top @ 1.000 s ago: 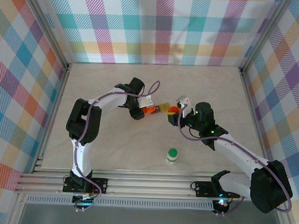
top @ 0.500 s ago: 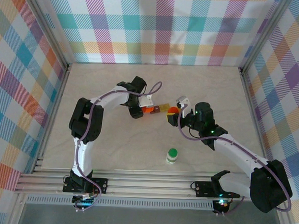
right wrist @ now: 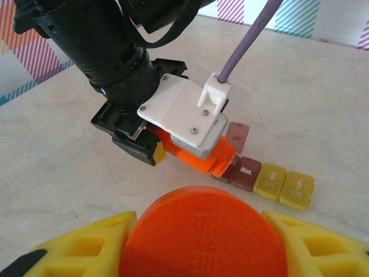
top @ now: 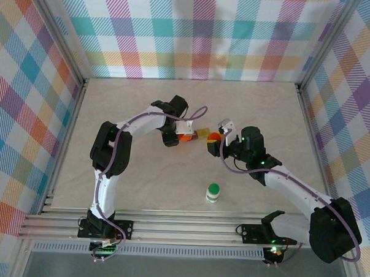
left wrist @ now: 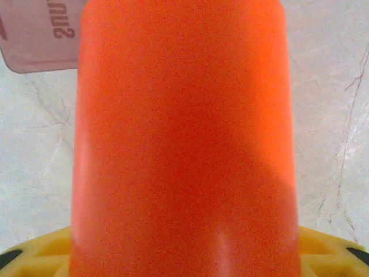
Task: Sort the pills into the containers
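Two grips: left tool holds bottle sideways, mouth toward organizer; right tool, cap.

We see a pale, marble-veined table spread beneath both pairs of jaws. Well beyond the jaws stands a plaid back wall, matching plaid side walls stand far to either side of them, and aluminium rails run well behind them.

Both arms are extended inward, a bottle being clamped in the left gripper and a cap in the right gripper.
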You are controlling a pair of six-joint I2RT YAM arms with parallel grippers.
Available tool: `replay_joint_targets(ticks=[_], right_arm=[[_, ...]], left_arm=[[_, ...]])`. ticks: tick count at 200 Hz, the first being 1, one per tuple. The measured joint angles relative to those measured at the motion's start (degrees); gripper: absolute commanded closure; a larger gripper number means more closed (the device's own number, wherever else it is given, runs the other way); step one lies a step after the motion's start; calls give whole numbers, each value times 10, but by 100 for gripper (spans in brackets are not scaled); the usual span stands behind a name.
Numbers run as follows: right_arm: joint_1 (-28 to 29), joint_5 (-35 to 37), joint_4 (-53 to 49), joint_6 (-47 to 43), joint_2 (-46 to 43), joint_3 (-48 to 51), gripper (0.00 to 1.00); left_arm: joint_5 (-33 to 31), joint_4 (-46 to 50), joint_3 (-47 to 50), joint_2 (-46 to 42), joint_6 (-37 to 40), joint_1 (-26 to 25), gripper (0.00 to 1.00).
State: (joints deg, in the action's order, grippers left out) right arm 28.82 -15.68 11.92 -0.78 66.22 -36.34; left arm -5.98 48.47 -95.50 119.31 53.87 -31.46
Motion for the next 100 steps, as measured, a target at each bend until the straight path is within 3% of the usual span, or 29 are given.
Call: replay_joint_targets(ticks=[100], right_arm=[[0,-7,0,4,0,0,66]], left_arm=[[-57,-5,0,0,26,-13,100]])
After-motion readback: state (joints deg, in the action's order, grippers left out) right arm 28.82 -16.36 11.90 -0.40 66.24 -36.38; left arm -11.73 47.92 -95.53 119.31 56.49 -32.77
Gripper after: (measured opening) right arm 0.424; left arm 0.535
